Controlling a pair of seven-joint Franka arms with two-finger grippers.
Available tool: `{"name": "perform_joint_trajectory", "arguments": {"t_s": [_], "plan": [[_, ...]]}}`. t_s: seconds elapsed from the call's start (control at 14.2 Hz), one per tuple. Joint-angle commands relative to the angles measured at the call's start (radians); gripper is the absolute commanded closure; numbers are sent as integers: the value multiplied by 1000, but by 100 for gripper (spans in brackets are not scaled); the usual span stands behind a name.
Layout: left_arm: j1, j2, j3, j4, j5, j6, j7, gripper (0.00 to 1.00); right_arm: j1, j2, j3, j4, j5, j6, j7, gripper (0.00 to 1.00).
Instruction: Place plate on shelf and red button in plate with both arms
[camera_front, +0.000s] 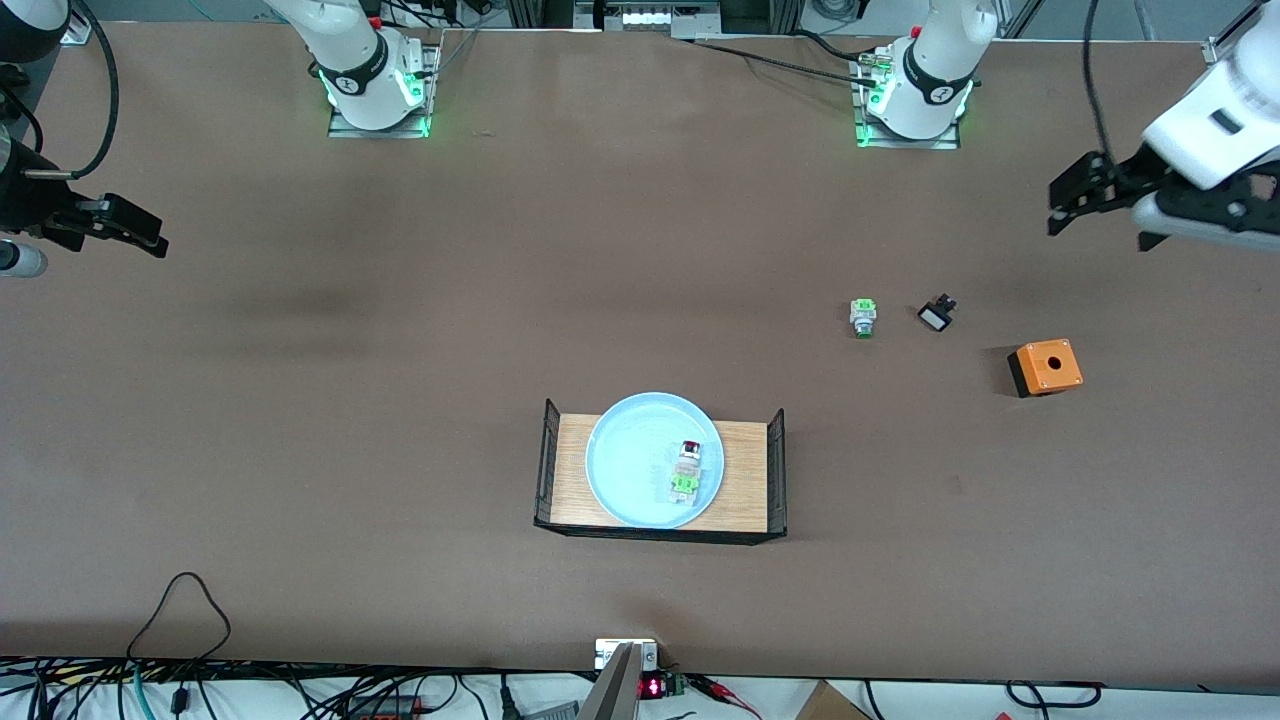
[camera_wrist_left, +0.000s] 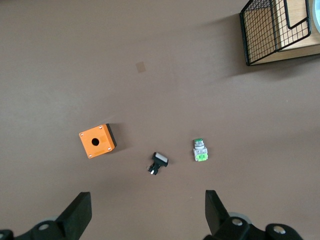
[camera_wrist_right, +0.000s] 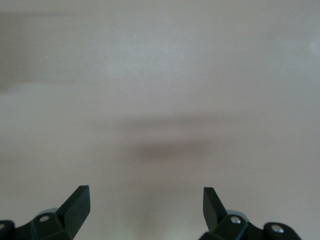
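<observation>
While the red button (camera_front: 687, 466) is lying lengthwise in the plate (camera_front: 625, 470) mid-worktop (camera_front: 400, 400), the left claw (camera_front: 1065, 205) and right claw (camera_front: 135, 232) are hanging open at opposite worktop ends, the left one nearer.

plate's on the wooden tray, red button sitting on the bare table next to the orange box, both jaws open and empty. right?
One thing is wrong: the red button lies in the plate, not beside the orange box; the front view shows it. The plate is on the wooden tray, and the left gripper and right gripper are open and empty.
</observation>
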Motion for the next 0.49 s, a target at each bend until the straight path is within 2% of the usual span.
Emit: {"name": "perform_joint_trajectory", "arguments": {"t_s": [0.0, 0.42], "plan": [[-22, 13, 28, -4, -20, -31, 29, 0, -2, -8, 0, 10, 16, -17, -15, 0], [-22, 49, 10, 39, 43, -25, 33, 0, -2, -9, 1, 10, 16, -18, -15, 0]]}}
